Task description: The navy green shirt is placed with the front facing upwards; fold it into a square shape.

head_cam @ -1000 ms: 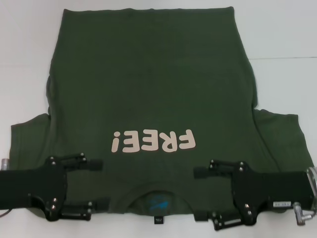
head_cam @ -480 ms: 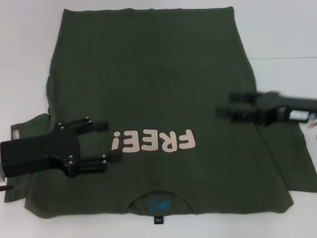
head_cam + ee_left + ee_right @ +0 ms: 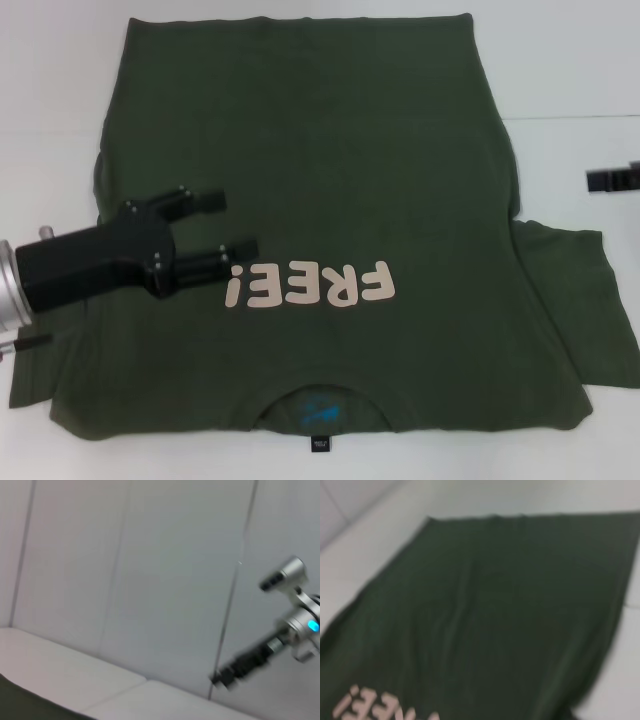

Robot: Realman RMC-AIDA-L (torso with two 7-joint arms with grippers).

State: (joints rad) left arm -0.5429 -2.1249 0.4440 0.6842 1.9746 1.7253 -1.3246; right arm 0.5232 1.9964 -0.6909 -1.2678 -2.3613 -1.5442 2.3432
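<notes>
The navy green shirt lies spread flat, front up, with the pink "FREE!" lettering and the collar toward the near edge. My left gripper hovers over the shirt's left side just left of the lettering; it is open with nothing between its fingers. Only the dark tip of my right gripper shows at the right edge, off the shirt. The right wrist view looks down on the shirt and part of the lettering. The left wrist view catches a shirt corner and the right arm farther off.
The shirt rests on a white table. Its right sleeve lies spread out to the side; the left sleeve is partly under my left arm. A pale wall stands behind the table.
Both grippers left the shoulders beside the collar. The left moved up over the shirt's left side. The right swung away to the right edge. The shirt stayed flat.
</notes>
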